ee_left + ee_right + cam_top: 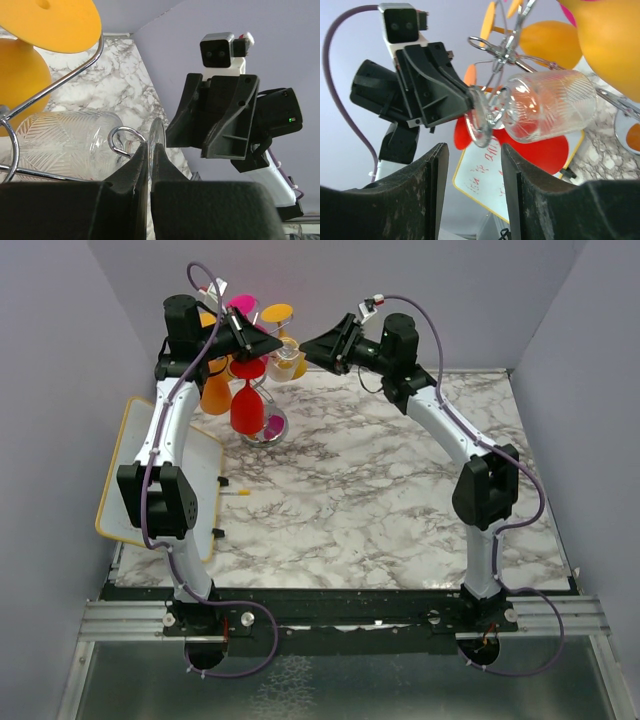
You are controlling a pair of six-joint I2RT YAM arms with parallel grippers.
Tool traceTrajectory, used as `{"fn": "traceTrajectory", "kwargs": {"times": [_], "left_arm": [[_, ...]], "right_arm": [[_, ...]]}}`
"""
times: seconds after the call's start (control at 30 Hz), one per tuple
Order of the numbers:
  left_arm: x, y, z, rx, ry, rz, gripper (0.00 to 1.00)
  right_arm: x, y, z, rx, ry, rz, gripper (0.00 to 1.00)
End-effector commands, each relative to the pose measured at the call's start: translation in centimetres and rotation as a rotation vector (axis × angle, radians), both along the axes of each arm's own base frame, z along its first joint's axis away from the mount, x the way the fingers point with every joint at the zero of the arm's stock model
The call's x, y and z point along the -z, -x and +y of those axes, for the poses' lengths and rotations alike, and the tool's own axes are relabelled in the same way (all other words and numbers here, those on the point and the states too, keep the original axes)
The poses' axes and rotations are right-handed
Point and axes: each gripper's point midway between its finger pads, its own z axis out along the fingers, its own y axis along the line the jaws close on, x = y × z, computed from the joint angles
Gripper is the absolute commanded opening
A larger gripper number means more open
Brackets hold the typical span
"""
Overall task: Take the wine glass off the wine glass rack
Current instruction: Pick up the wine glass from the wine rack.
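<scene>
A marble-patterned table [380, 500] sits between plain lavender walls [600, 360]. From above, the wine glass rack [267, 427] stands at the far left of the table, hung with coloured glasses. A yellow-rimmed whiteboard [128, 445] lies by the left edge. The left gripper [274, 344] and right gripper [304, 349] meet tip to tip at the rack's top, with the clear wine glass [288, 362] just below them.

In the left wrist view, the left gripper [151, 149] is clamped on the rim of the wine glass's [70, 142] round foot. The ribbed bowl lies sideways among the rack's [65, 82] curled wire arms, beside an orange glass [22, 80].

In the right wrist view, the right gripper [473, 155] has its fingers apart and holds nothing. It is just short of the wine glass [550, 107], which hangs on the rack [507, 47].
</scene>
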Motion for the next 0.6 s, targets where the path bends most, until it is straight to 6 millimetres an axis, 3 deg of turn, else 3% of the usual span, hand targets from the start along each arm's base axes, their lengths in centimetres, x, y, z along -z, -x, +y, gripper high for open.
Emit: {"fn": "traceTrajectory", "kwargs": {"times": [0.0,0.17,0.43,0.57], "left_arm": [[-1.8,-0.2,0.9,-0.036,-0.028,-0.051,0.00],[-1.7,-0.1,0.9,-0.035,-0.033,-0.049,0.00],[0.9,0.2,1.0,-0.021,-0.086,-0.008,0.00],[1.0,0.1,1.0,-0.024,-0.089,-0.011,0.00]], "right_arm": [[-2.9,0.6,0.6,-0.055,-0.055,-0.076,0.50],[-2.3,0.4,1.3,-0.076,-0.042,-0.045,0.50],[-0.5,0.3,0.9,-0.034,0.008,-0.015,0.51],[0.1,0.3,1.2,-0.049,0.022,-0.008,0.50]]}}
